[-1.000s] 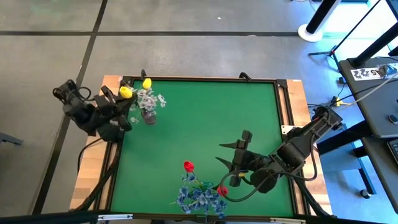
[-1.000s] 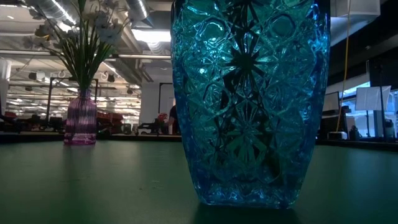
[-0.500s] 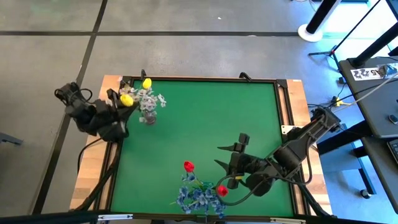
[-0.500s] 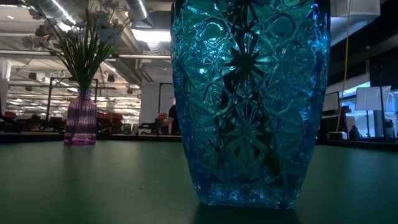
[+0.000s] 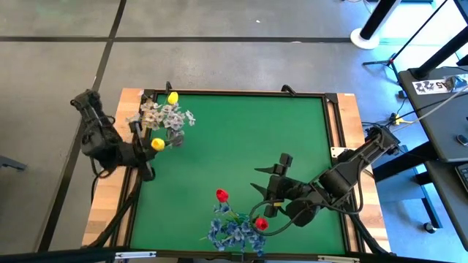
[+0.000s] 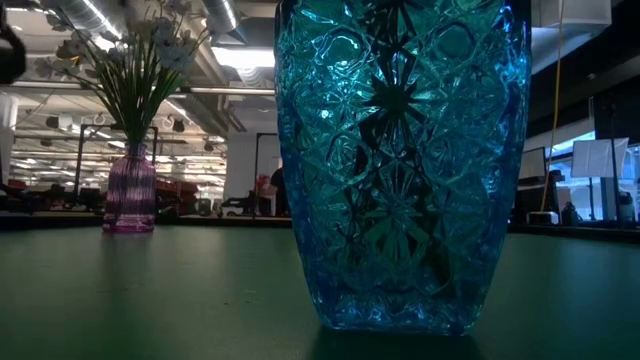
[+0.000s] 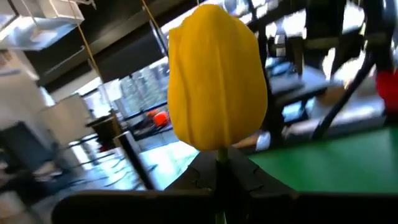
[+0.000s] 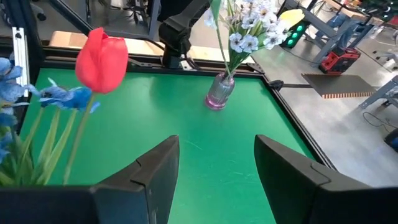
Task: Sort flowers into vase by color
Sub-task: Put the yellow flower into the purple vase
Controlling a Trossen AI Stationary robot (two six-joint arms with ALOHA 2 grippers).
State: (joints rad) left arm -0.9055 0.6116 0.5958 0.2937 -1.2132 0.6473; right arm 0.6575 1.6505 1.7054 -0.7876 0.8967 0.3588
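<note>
My left gripper (image 5: pixel 150 148) is at the table's left edge, shut on a yellow tulip (image 5: pixel 157 144); its head fills the left wrist view (image 7: pixel 214 78). A second yellow tulip (image 5: pixel 172 97) and white sprays (image 5: pixel 167 115) stand in the small purple vase (image 6: pixel 130 190) at the far left corner. My right gripper (image 5: pixel 257 180) is open, hovering right of the blue bunch (image 5: pixel 234 232). Two red tulips (image 5: pixel 221 195) (image 5: pixel 260 223) stand with that bunch in the blue glass vase (image 6: pixel 400 160) by the near edge. My left gripper pinches the yellow tulip's thin green stalk (image 7: pixel 222 158) between its two fingers, just below the flower head. The head stands upright above the fingers, lifted clear of the table. The stalk below the fingers is hidden by the gripper.
The green mat (image 5: pixel 241 139) has a raised dark frame around it. In the right wrist view a red tulip (image 8: pixel 102 59) and blue petals (image 8: pixel 62 96) stand close beside my open fingers, with the purple vase (image 8: pixel 219 93) far across the mat.
My left gripper has carried the yellow tulip from beside the purple vase toward the table's near edge along the left side, turning as it went. The white sprays have spread a little toward the left. My right gripper has stayed in place.
</note>
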